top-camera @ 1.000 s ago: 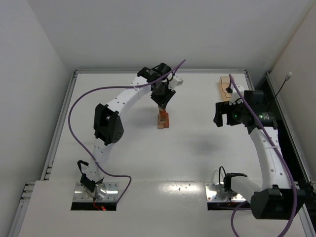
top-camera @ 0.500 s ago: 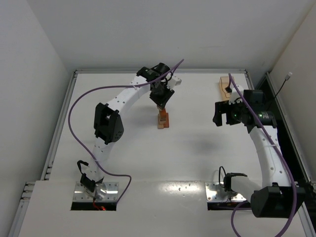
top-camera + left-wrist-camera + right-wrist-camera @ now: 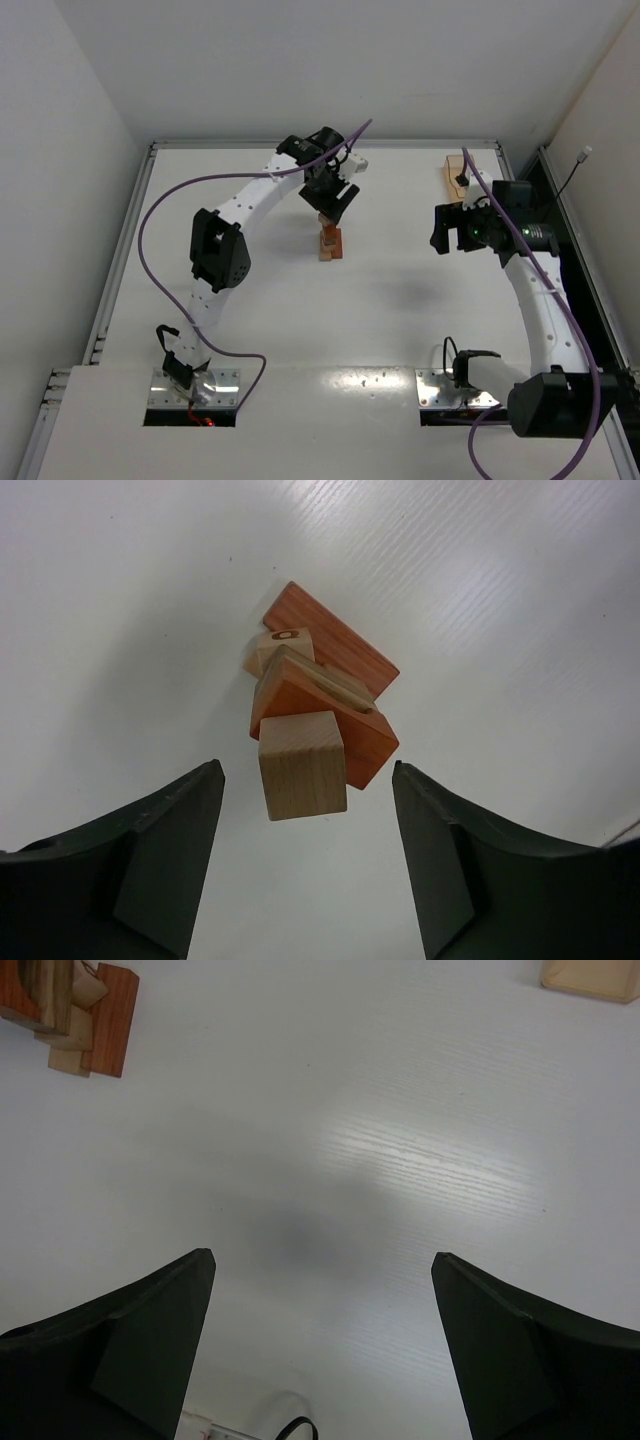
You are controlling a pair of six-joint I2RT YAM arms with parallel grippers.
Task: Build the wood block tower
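top view: the left fingers [image 3: 335, 205] hang just above the tower [image 3: 330, 243], which stands near the middle of the desk [image 3: 250, 320], a little toward the far side. a moment earlier they were pinched together over the stack; now they have spread, so the piece they carried looks to be left on top. the right fingers [image 3: 446, 232] wait well to the right, unchanged, near a tan object [image 3: 455, 177] at the far right.

left wrist view: the left fingers stand open on either side of the top cube [image 3: 303, 765], with a gap on both sides, and hold nothing. that light cube rests on a reddish block [image 3: 355, 740], with a thin tan piece, a smaller tan cube and a reddish bar [image 3: 340, 645] below it. the layers sit twisted against each other, so a brush on the way up could topple them. a straight lift seems wise.

right wrist view: the right fingers are wide apart and empty over the desk. the tower lies off to their left.
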